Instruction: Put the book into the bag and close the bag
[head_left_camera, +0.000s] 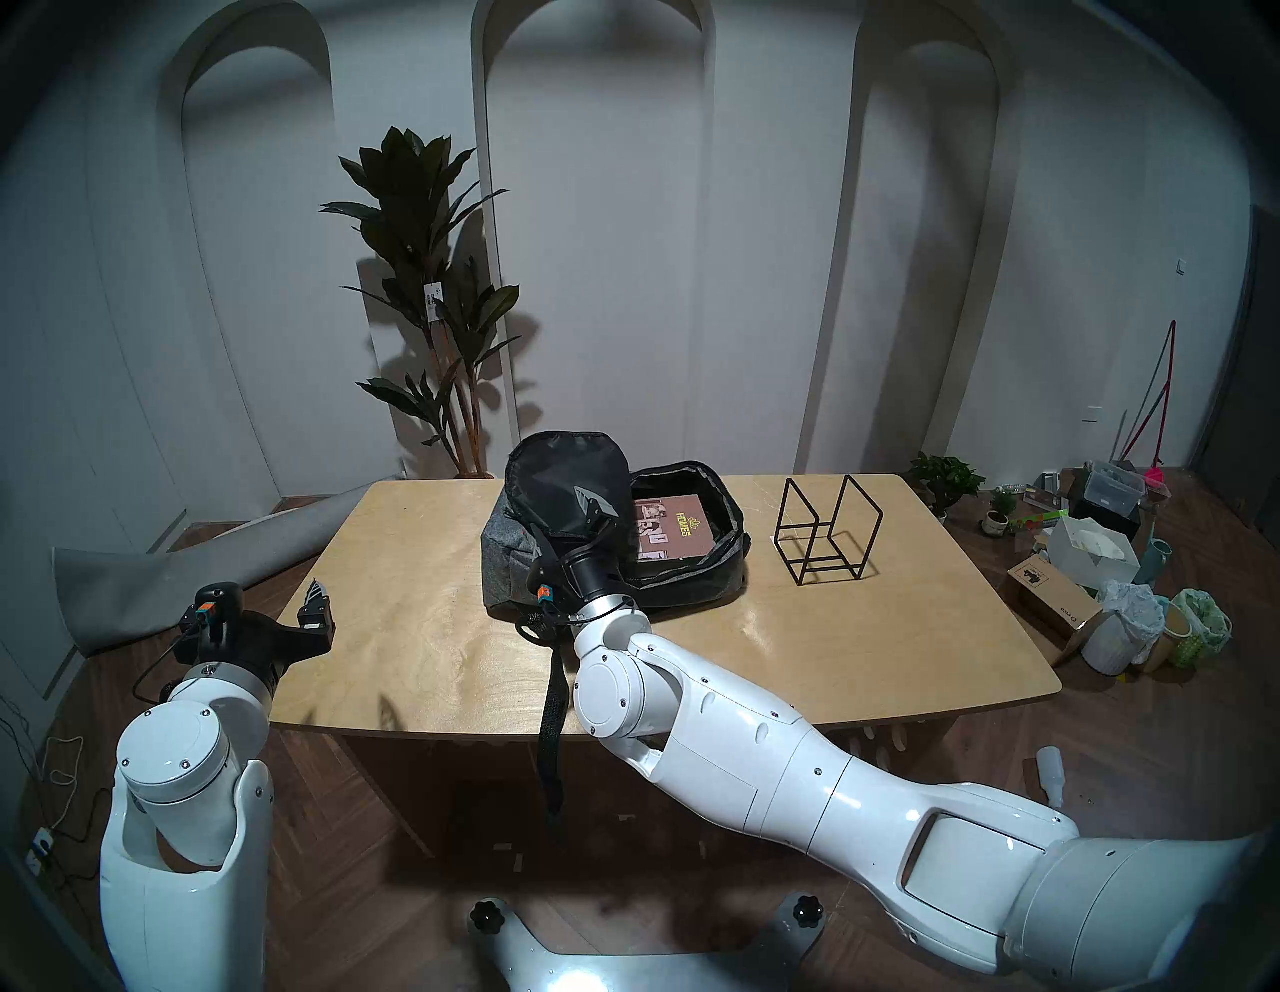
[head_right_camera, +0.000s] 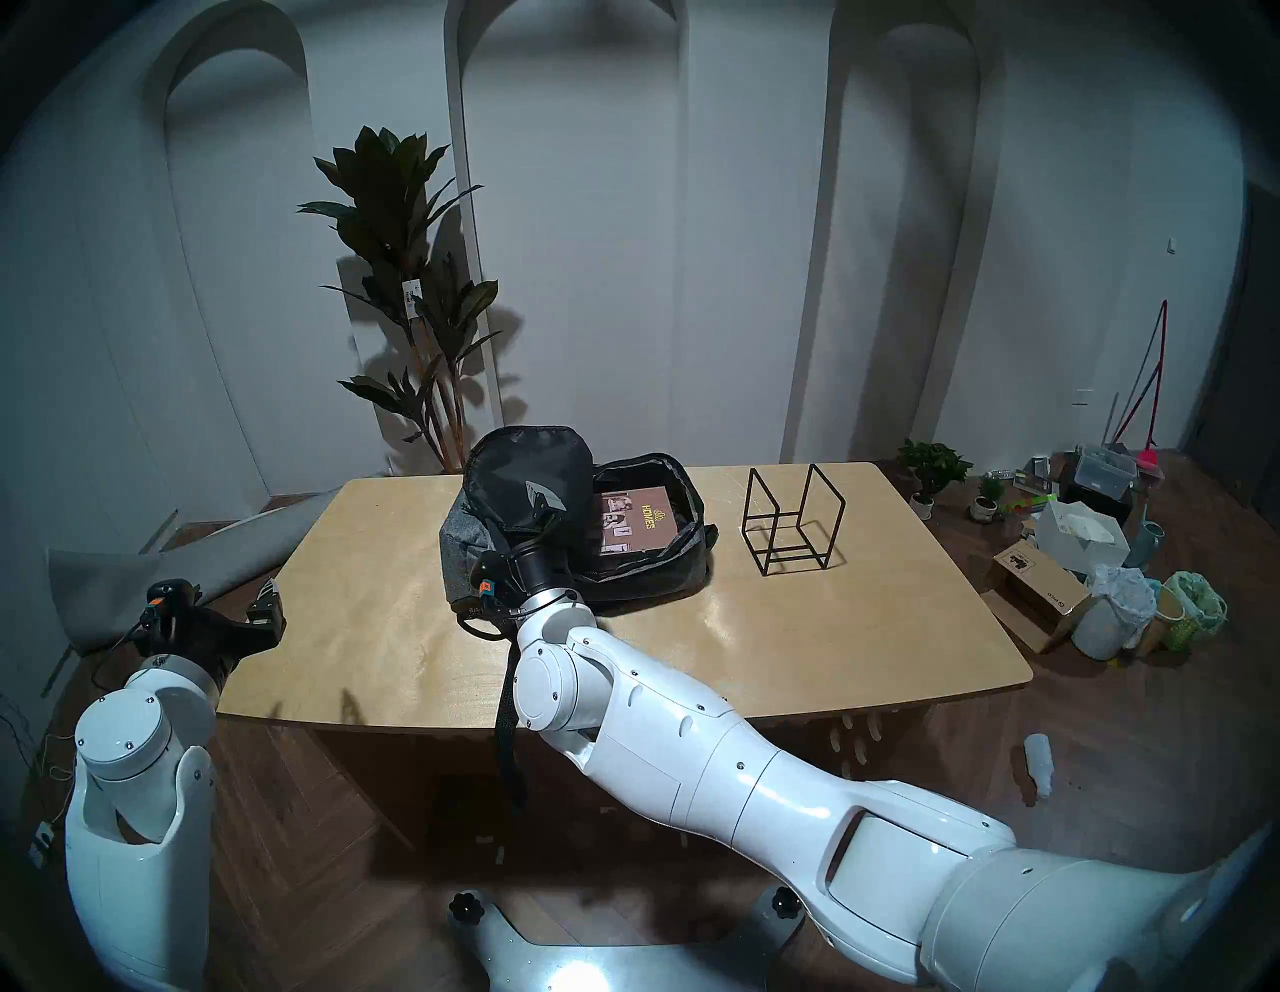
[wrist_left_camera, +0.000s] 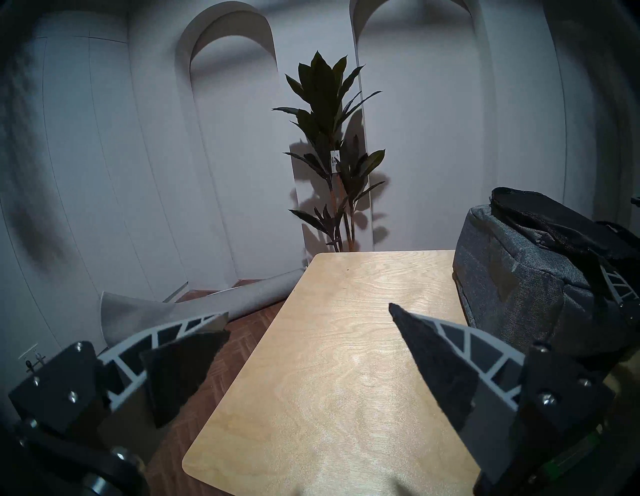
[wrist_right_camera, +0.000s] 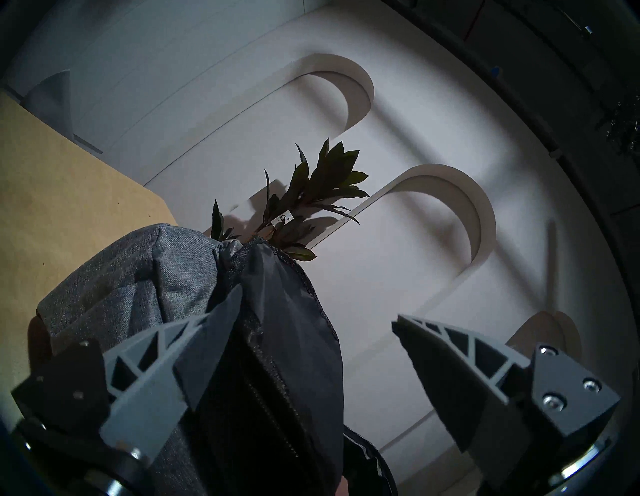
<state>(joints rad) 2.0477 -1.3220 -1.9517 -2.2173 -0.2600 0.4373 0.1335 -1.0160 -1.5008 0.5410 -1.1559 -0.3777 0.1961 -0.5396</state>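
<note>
We see the bag (head_left_camera: 616, 533) lying unzipped on the wooden table (head_left_camera: 429, 623), its black-lined flap (head_left_camera: 561, 485) standing upright. The book (head_left_camera: 668, 530) lies flat inside the bag's main compartment, cover up, just right of that flap. Our right gripper (wrist_right_camera: 317, 320) is spread wide at the bag's near side, straddling the flap's zippered edge without clamping it. Our left gripper (wrist_left_camera: 308, 317) hangs released, holding nothing, well left of the bag at the table's near-left corner. The black wire stand (head_left_camera: 828, 530) sits right of the bag, apart from it.
</note>
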